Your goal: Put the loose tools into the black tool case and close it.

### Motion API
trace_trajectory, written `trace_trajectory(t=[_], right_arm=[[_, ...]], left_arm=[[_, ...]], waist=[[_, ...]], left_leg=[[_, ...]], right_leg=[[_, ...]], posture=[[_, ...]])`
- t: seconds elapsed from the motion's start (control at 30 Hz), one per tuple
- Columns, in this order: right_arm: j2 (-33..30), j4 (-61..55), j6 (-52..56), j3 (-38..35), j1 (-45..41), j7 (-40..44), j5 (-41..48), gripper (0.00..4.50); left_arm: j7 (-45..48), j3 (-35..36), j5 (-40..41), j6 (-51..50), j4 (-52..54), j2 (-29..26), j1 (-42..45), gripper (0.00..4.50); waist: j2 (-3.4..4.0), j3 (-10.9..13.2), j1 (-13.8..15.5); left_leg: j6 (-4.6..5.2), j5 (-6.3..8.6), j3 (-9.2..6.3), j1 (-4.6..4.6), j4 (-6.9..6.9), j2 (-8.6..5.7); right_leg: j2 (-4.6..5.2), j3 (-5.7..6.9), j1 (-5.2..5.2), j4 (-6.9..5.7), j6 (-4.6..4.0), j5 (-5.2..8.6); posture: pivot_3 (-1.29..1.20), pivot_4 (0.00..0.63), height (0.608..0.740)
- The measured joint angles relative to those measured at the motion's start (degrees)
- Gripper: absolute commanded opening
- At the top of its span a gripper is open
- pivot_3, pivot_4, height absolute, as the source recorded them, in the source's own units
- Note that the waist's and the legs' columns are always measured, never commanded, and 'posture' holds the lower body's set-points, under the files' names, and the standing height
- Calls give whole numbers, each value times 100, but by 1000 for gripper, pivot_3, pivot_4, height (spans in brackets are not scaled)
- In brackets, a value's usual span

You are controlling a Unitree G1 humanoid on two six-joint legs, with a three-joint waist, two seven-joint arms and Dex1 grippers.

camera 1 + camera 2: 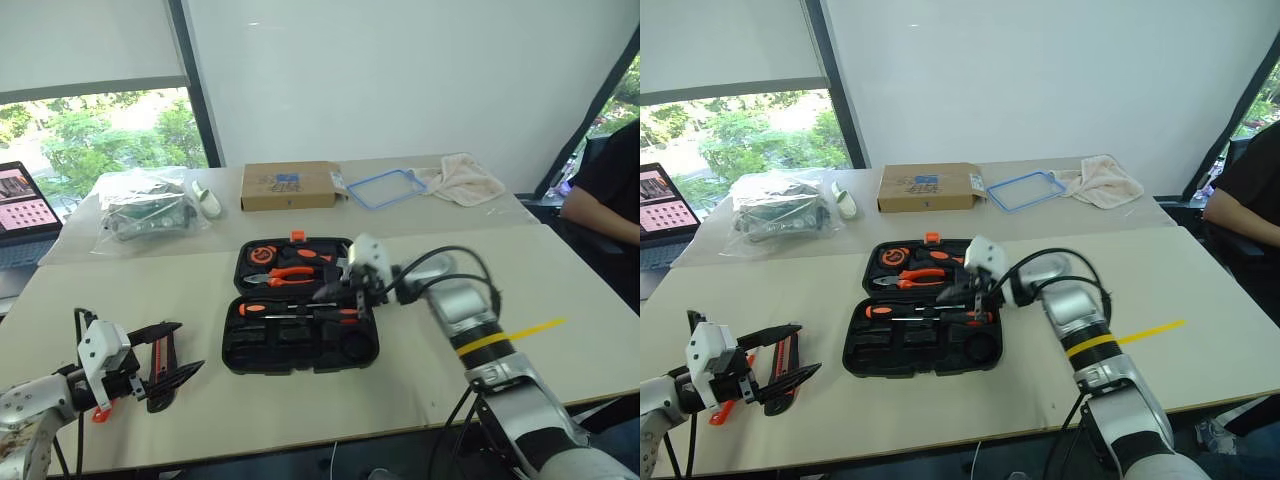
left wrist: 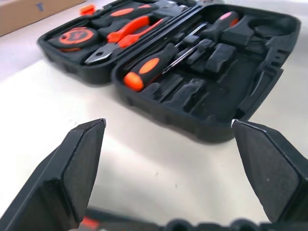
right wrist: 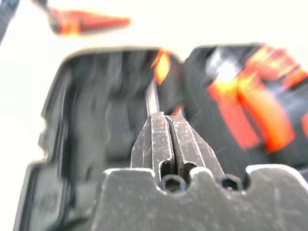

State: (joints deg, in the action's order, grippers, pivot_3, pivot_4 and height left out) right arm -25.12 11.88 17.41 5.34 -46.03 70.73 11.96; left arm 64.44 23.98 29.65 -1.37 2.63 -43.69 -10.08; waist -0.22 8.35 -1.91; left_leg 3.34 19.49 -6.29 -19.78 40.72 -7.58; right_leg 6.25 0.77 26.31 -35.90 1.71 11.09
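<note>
The black tool case (image 1: 300, 320) lies open flat at the middle of the pale worktop (image 1: 560, 290), its two halves hinged side by side, one toward twelve o'clock and one toward six. The far half holds the orange-handled pliers (image 1: 293, 274) and a round orange-and-black tape measure (image 1: 261, 255), with the small orange latch (image 1: 297, 237) on its far rim. In the near half, two orange-and-black screwdrivers lie along the edge next to the hinge; the other recesses in that half look dark and unfilled.

The right claw (image 1: 352, 292) hangs over the case at about three o'clock of its centre, above the hinge line, its two black fingers pressed together with nothing between them, as the right wrist view shows (image 3: 169, 139).

The left claw (image 1: 172, 352) sits low at about eight o'clock from the case, well apart from it, fingers spread wide and holding nothing. The orange-and-black utility knife (image 1: 156, 358) lies on the worktop just there, between the spread fingers as seen from the head.

At the twelve o'clock side of the worktop are a brown cardboard box (image 1: 288, 185), a blue-rimmed frame (image 1: 388, 187), a crumpled cloth (image 1: 462, 178) and a clear plastic bag (image 1: 145, 210). A laptop (image 1: 22, 215) stands at ten o'clock, and a person's dark sleeve (image 1: 610, 185) shows at two o'clock.
</note>
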Motion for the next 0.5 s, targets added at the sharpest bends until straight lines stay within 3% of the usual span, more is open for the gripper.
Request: trace_trajectory(t=[0.03,0.23,0.4,0.47,0.5], right_arm=[[-236,-358,187,-381,347,-201,172,72],[-891,-943,726,-1088,1919,-1009,270,72],[-1027,-1373,687,-1304,2342,-1273,326,72],[-1007,-1696,686,-1346,2512,-1400,458,72],[-972,-1895,644,-1381,2700,-1472,511,72]], left_arm=[[-1,106,-3,-1,-6,-1,-120,4500],[-43,779,-3,-2,-264,-5,-662,4500],[-72,1128,-4,-1,-468,9,-938,4500],[-113,1276,-3,12,-482,74,-1095,4500],[-183,1507,1,14,-537,158,-1310,4500]], waist=[[-2,-1,38],[11,7,112],[23,16,100],[16,17,51],[18,13,21]], left_leg=[[1,1,0,2,-4,-1],[1,3,17,2,-4,2],[-2,1,46,23,0,26],[1,2,-43,-30,-8,13],[8,6,-76,6,8,1]], right_leg=[[-2,1,-3,5,0,0],[-2,-16,5,15,-1,1],[6,-35,-9,18,-10,-3],[96,27,-68,7,-17,21],[116,64,-68,0,-14,48]], posture=[[0,150,740],[0,150,740],[0,150,740],[0,150,740],[0,150,740]])
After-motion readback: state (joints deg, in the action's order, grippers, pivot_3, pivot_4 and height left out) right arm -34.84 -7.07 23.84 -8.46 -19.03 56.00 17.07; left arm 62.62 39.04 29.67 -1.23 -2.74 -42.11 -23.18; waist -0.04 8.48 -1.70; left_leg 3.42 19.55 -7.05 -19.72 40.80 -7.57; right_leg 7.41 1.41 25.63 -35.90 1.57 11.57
